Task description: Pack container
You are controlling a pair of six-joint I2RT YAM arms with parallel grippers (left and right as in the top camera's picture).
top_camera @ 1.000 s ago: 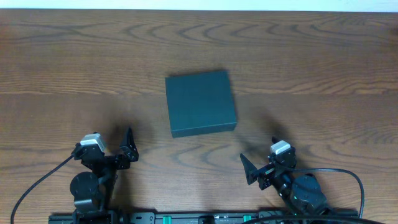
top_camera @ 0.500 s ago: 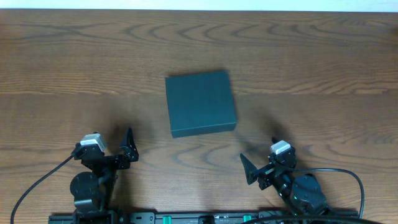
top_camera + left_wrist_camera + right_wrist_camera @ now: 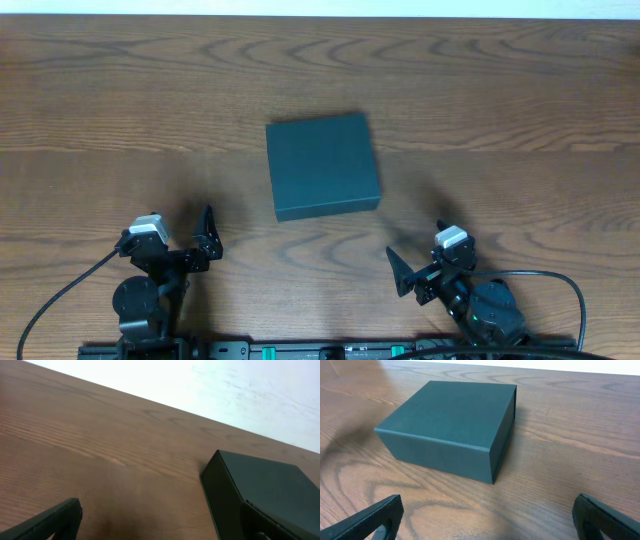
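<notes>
The container (image 3: 322,165) is a dark teal-green square box with its lid shut, lying in the middle of the wooden table. It also shows at the right of the left wrist view (image 3: 265,492) and in the upper middle of the right wrist view (image 3: 447,427). My left gripper (image 3: 205,238) is open and empty near the front edge, left of and nearer than the box. My right gripper (image 3: 418,262) is open and empty near the front edge, to the box's right. Both are well apart from the box.
The wooden table (image 3: 500,120) stretches on all sides of the box. A pale wall lies beyond its far edge (image 3: 240,390). Black cables (image 3: 560,285) loop beside the arm bases at the front edge.
</notes>
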